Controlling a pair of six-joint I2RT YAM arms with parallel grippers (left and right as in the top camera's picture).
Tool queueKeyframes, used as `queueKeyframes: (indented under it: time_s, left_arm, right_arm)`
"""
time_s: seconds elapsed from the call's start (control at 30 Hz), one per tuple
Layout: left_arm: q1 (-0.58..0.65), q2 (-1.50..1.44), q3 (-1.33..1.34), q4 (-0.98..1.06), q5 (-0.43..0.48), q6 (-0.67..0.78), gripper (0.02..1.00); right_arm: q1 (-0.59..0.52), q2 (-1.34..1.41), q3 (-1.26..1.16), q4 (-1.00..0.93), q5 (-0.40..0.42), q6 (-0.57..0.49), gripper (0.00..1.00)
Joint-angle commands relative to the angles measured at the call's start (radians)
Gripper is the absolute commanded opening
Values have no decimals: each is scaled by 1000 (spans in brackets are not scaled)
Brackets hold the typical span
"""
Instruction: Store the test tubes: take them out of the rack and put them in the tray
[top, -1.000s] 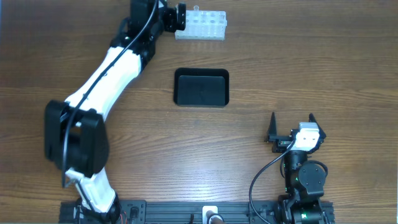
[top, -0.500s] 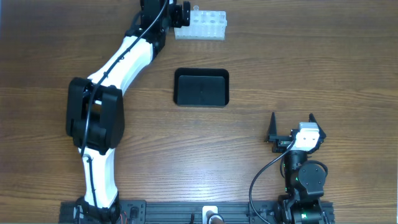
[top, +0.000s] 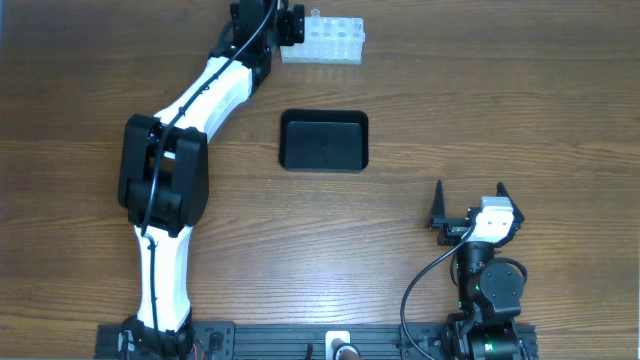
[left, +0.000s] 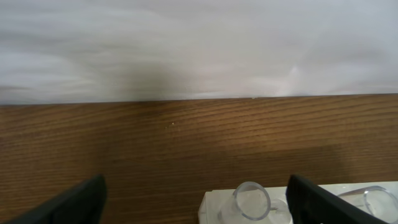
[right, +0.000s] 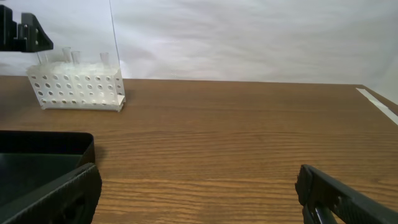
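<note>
My left arm: white shells, black joints.
On my left arm (top: 205, 95) I see white links, blocky black joint housings and a thin black cable; my right arm (top: 487, 275) is mostly black, with a white wrist block and small green lights.

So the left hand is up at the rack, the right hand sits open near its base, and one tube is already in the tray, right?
Not quite: the tray holds no tube; the top view shows it bare. The rest holds: the left hand is at the rack, and the right hand sits open near its base.
</note>
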Motion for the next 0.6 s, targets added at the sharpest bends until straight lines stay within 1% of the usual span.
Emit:
queueKeyframes:
  time_s: [0.03,0.33,0.6]
  left_arm:
    - [4,14,26,7,-3,-11,897]
    - [-7,53,26,62,5,-11,864]
    - [-10,60,26,80,24,-11,794]
  right_arm:
    - [-6,1,-5,-3,14,2,993]
    - [-6,1,-5,-3,14,2,991]
    - [-6,1,-5,-3,14,2,993]
